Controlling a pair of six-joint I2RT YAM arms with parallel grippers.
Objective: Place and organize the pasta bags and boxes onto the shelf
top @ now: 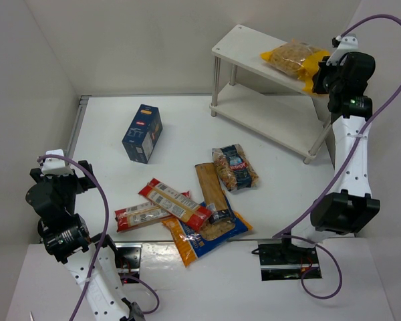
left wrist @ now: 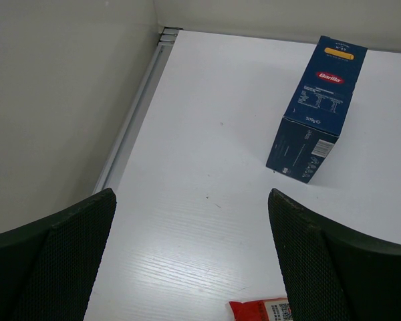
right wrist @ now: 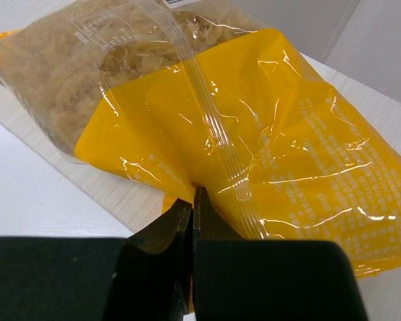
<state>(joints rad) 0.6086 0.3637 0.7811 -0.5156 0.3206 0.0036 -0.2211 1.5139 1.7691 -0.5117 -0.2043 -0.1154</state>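
The right gripper (right wrist: pixel 194 200), jaws fully closed, is touching the overhanging edge of the large yellow crinkly plastic pasta bag (right wrist: pixel 267 134) on the white two-tier shelf (top: pixel 240 43), probably nudging it inward.

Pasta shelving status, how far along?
Done: only the large yellow crinkly plastic bag lies atop the white two-tier shelf. In hand: right claw pinched shut on its edge. To do: dark blue cardboard carton and the heap of pasta packs mid-table; left claw open.
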